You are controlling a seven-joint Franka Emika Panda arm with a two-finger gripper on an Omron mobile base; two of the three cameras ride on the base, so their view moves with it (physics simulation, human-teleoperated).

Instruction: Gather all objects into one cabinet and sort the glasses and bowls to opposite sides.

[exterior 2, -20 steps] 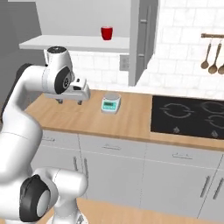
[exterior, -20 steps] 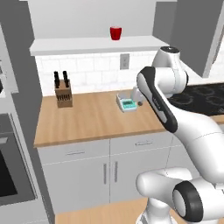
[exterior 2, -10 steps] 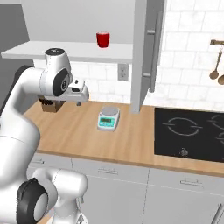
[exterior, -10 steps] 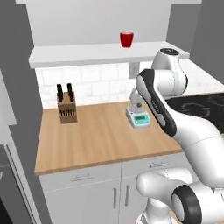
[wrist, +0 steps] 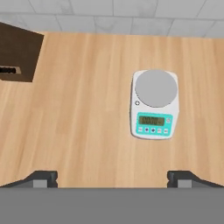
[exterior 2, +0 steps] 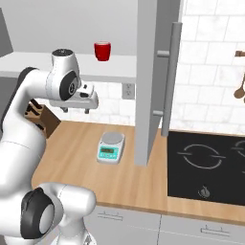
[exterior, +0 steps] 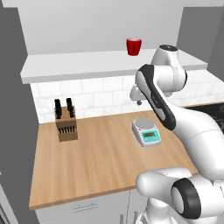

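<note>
Cabinet (exterior 2: pixel 146 81) with its grey door swung open and steel bar handle (exterior 2: pixel 168 76) stands nearer and larger than a second ago: the base has driven closer, so the whole scene has shifted, not the things. One red cup (exterior: pixel 134 46) sits on the white shelf board (exterior: pixel 87 63). Below, over the wooden counter (wrist: pixel 78 109), the gripper (exterior 2: pixel 76 109) hangs released, jaws wide, grasping nothing, above a kitchen scale (wrist: pixel 155 104) beside the knife block (exterior: pixel 65 121). Gathering looks barely begun

Kitchen scale (wrist: pixel 155 105) (teal display) and knife block (exterior: pixel 65 121) on counter (exterior: pixel 96 162).
</note>
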